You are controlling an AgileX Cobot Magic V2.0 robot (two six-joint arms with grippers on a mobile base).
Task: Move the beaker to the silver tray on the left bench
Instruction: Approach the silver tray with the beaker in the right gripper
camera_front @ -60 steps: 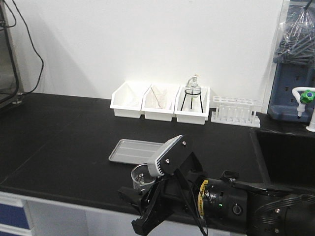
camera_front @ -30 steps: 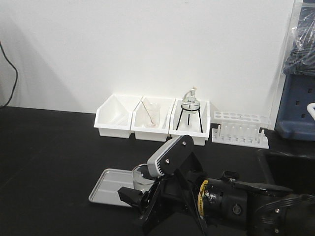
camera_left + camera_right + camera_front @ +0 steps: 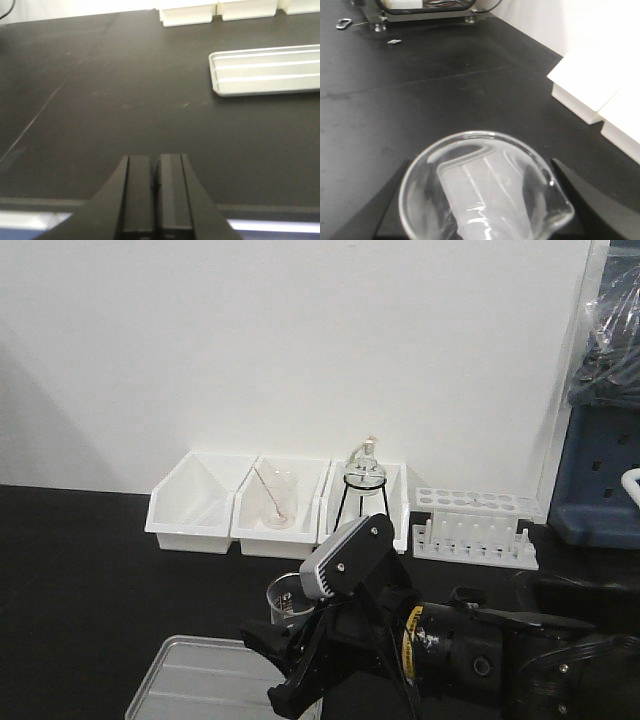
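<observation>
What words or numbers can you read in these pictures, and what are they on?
No text can be read anywhere.
The yellow sticker on the right arm: dark print, too small and blurred to read.
The beaker: no readable marks on the glass.
The silver tray: no writing shows.

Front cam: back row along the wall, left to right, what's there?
White bin → second white bin holding a clear beaker with a rod → third white bin holding a round flask on a black tripod → white test-tube rack → blue unit at the frame edge.
</observation>
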